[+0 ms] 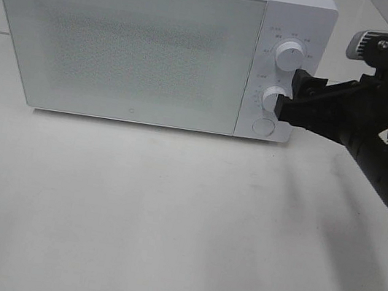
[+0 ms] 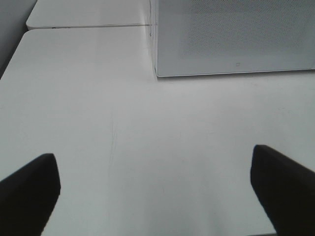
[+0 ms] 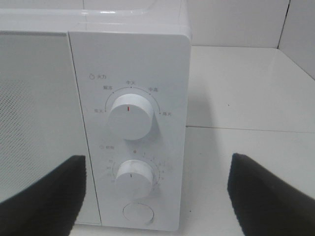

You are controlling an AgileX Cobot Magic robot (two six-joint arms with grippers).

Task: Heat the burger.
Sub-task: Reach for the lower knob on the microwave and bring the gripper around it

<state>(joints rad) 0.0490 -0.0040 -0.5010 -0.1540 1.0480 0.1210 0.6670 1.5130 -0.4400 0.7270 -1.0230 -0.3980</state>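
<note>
White matte desk [image 1: 167, 222] fills every view, with pale tiled wall behind. Biggest item on it is a boxy white microwave oven [image 1: 154, 47], front square to the high camera. Its frosted, speckled glass door [image 2: 236, 34] is shut.

Burger isn't visible in any view. The window is too milky to see through, so I can't describe it or confirm where it sits. My read is that it's inside the cavity: none shows on the desk, and a hand is at the dials.

White control panel [image 3: 130, 132] runs down the oven's right side. From the top it has:
- a large round white power knob [image 3: 129, 117], red mark pointing straight up
- a smaller round white timer knob [image 3: 132, 178] below it
- a flat round white button [image 3: 138, 213] at the bottom

Key relation: the timer knob lies dead ahead of the black right hand [image 1: 290, 96], with its turning axis pointing out of the panel toward the hand. Right hand is released. Its fingers [image 3: 266, 196] are spread wider than the knob, and the wrist view shows a gap on both sides, so no grasp. The high view puts the fingertips just beside the knob; can't tell if they touch. The knob sits off-centre in the gap, so I'd recentre before clenching and twisting.

Left hand [image 2: 157, 196] is released, with nothing between its black fingers. It hangs over bare desk off the oven's door-side corner, well apart from the panel and outside the high view. Right arm is clearly the nearer one.
</note>
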